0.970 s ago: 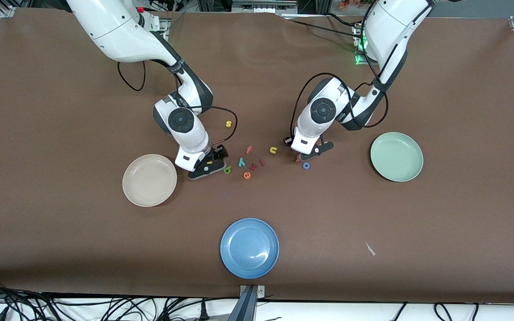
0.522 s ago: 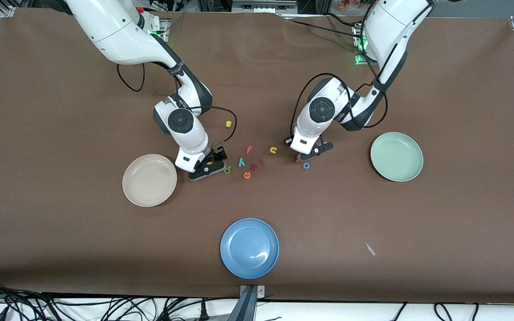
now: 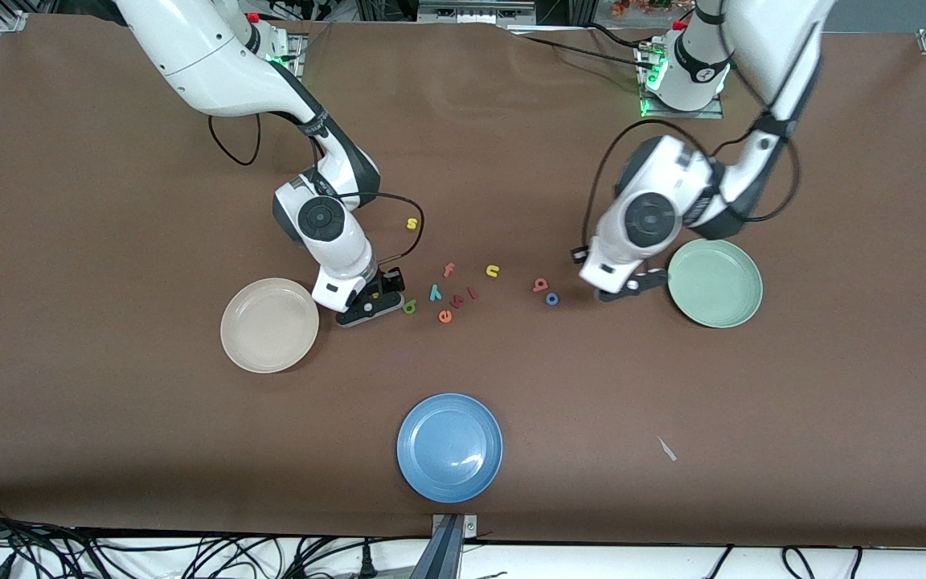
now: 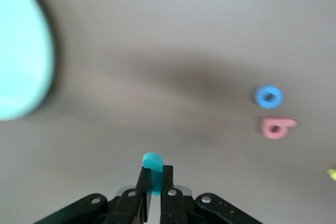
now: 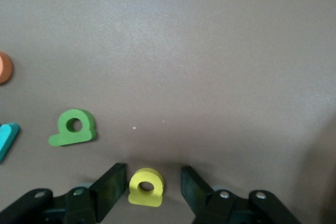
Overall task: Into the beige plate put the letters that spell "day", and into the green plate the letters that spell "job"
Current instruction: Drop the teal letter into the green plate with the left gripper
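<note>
My left gripper [image 3: 630, 289] is shut on the teal "j" [image 4: 153, 162] and hangs over the table beside the green plate [image 3: 714, 283]. The pinkish-red "b" [image 3: 541, 284] and the blue "o" [image 3: 551, 299] lie together on the table toward the middle. My right gripper [image 5: 153, 175] is down at the table next to the beige plate [image 3: 269, 325]. It is open, and the yellow "a" [image 5: 146, 186] lies flat between its fingers with a gap on each side. The green "d" [image 5: 74, 127] and the teal "y" [image 3: 435, 292] lie close by.
Other letters lie in the middle cluster: an orange "e" [image 3: 445, 316], a pink "f" [image 3: 448, 269], a yellow "u" [image 3: 493, 271] and a yellow "s" [image 3: 411, 223]. A blue plate [image 3: 449, 447] sits nearer the front camera. A small white scrap [image 3: 666, 449] lies toward the left arm's end.
My left gripper has shut on the teal "j", risen from beside the "b" and swung toward the green plate. My right gripper's fingers have narrowed round the yellow "a".
</note>
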